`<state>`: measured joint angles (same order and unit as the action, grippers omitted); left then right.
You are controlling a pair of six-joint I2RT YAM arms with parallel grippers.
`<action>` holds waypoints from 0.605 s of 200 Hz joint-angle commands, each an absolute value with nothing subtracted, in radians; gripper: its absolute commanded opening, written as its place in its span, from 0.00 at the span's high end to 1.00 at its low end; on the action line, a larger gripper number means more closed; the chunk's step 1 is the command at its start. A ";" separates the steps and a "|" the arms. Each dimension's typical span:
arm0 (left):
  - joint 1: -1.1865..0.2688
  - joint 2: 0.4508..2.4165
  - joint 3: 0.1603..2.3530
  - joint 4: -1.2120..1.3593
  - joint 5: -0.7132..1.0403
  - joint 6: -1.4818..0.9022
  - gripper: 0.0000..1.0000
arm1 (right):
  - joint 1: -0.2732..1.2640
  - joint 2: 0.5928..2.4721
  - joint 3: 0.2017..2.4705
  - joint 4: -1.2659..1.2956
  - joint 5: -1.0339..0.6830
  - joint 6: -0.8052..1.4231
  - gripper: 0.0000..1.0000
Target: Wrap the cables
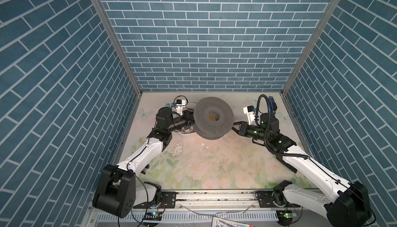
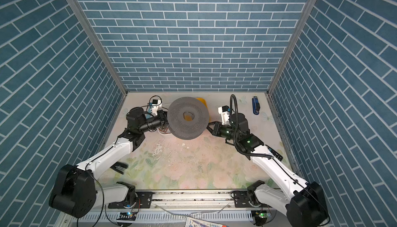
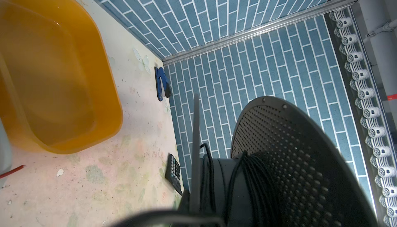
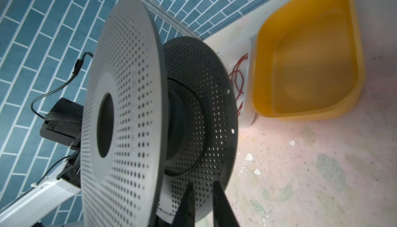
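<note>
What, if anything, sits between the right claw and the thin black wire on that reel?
Nothing separate. The black wire loops round the hub between the two perforated discs of the spool; the right gripper, fingers apart, sits at one disc's rim, so only that rim lies near its path.

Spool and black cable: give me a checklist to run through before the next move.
1. Left gripper shut on the spool flange: ok.
2. Right gripper holding the black cable: not ok, jaws apart, no cable between them.
3. Cable wound on the spool: ok, several turns.
4. Turns snug: not ok, one loop hangs loose.
5. Cable's free end in sight: cannot tell.
</note>
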<state>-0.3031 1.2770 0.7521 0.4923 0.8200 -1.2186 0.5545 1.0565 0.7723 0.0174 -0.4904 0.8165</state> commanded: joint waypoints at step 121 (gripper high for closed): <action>-0.303 1.172 0.534 0.715 0.822 -1.216 0.98 | 0.539 0.884 0.697 -0.149 -0.374 0.703 0.43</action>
